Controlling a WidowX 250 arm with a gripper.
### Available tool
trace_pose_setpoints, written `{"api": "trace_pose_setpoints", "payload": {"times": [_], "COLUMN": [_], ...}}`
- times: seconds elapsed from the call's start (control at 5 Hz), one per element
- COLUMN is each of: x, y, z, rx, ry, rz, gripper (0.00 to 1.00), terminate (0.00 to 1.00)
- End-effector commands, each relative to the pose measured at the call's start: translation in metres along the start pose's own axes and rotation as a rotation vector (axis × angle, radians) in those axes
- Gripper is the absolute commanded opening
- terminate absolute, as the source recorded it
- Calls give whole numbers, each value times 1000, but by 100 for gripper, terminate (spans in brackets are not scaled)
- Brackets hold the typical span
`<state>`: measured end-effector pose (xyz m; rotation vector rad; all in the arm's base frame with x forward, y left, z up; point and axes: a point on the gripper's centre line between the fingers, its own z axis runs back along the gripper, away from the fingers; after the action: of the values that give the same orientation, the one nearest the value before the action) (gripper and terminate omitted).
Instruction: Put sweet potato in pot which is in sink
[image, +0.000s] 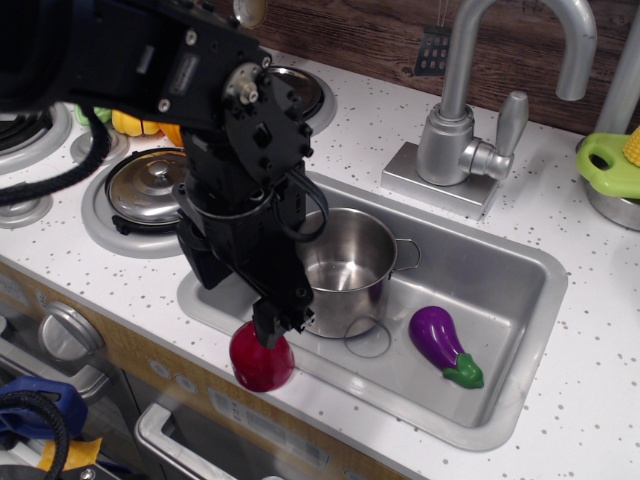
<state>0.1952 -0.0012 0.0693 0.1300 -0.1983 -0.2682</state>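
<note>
The sweet potato (262, 362) is a glossy red toy at the front left rim of the sink (520, 300), over the counter's front edge. My black gripper (272, 328) comes down from above, and its fingers are closed on the top of the sweet potato. The shiny steel pot (345, 262) stands upright and empty in the left part of the sink, just right of and behind the gripper. My arm hides the pot's left side.
A purple eggplant (445, 345) lies in the sink right of the pot. The faucet (470, 120) rises behind the sink. A lidded burner pan (145, 190) sits on the stove to the left. A green item (610, 160) sits at the far right.
</note>
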Motion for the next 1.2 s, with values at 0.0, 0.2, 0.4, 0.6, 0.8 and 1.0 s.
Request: {"api": "trace_pose_setpoints", "payload": {"times": [0.0,0.2,0.4,0.6,0.8,1.0], "x": [0,0,0,-1,-4,-8], "y": [0,0,0,2,4,1], "z": [0,-15,-28,-39,-48,-56], "rx": [0,-12,-34,-50,-82,-84], "ry": [0,-27,-41,-59,-74,-95], "rz": [0,27,57,69,96,140], "gripper": [100,100,100,100,100,100], "terminate": [0,0,0,0,0,0]}}
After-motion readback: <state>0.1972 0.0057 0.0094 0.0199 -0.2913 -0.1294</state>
